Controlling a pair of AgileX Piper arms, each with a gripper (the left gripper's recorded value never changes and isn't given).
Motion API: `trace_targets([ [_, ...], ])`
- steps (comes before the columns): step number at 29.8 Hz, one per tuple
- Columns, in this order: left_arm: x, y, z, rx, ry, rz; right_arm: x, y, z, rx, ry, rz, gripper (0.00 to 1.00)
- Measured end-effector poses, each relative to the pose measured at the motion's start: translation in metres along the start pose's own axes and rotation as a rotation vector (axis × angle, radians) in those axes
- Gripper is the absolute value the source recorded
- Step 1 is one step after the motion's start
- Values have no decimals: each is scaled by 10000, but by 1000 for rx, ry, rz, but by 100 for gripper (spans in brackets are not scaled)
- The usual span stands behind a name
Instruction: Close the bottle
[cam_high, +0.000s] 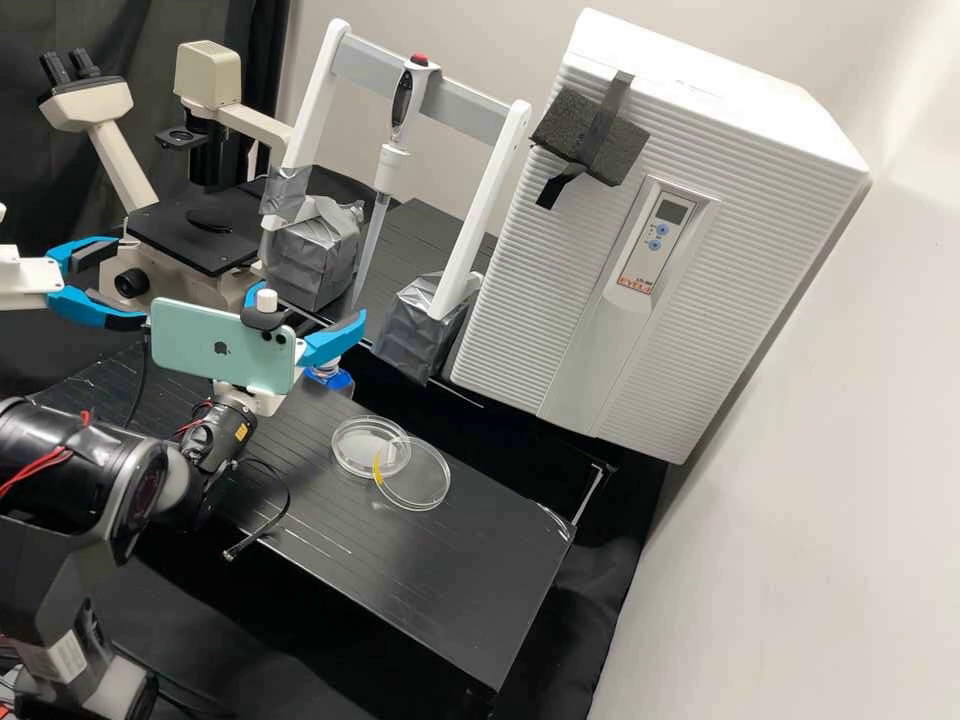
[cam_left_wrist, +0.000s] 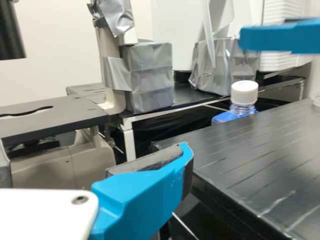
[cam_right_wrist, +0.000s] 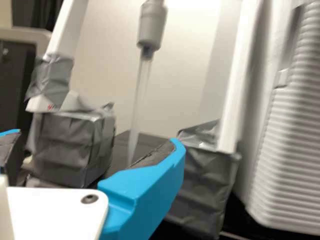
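L claw (cam_high: 130, 280) & R claw (cam_high: 305, 312) both spread; 1 white-capped bottle (cam_left_wrist: 243, 100) below R claw; 2 petri dishes (cam_high: 415, 480)

Soft indoor light on a black bench (cam_high: 470, 570), bright at right, dark at upper left.
We see the white cabinet (cam_high: 700, 250) and pale wall (cam_high: 850, 500) evenly lit, a faint shadow crossing the wall at the frame's right; the bench slats carry a thin sheen, the clear dishes (cam_high: 415, 482) small glints. In the left wrist view the bottle (cam_left_wrist: 235, 114) cap shines against dark slats; the wall behind glows nearly washed out.
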Motion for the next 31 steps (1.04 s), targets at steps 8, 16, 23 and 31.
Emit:
trace_targets([
  [8,7,-3,16,31,-7,-1,-19,28,19,2,-4,24,100],
  [16,-1,18,62,117,8,18,-19,28,19,2,-4,24,100],
  [23,-27,28,152,212,50,41,-19,28,19,2,-4,24,100],
  [31,-58,105,188,234,53,71,-19,28,19,2,-4,24,100],
])
